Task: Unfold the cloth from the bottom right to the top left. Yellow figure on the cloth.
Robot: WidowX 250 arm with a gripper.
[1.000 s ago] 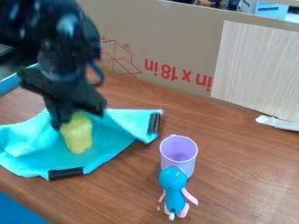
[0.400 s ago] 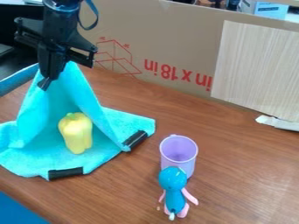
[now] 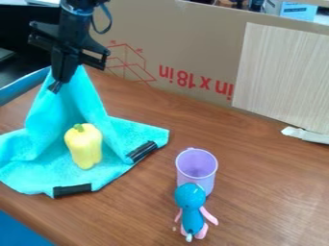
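Toward the upper left, pinches a raised part of the turquoise fabric cloth (image 3: 40, 168) between the jaws of the black two-finger gripper (image 3: 58, 84), and holds it up in a steep peak. Below, spreads out over the brown wooden table (image 3: 270, 192), and bears the yellow pepper-shaped figure (image 3: 84, 148) with a green stem before the raised folds. To the right, shows a lilac cup (image 3: 196, 168) behind a blue toy (image 3: 191, 216) with pink limbs.

A glossy black robot arm (image 3: 74, 26) sports a thin, dark cable (image 3: 110, 21) looped at its side, above a black gripper (image 3: 57, 85) with a wide, angular crosspiece (image 3: 95, 58) and long, narrow fingers (image 3: 63, 65).
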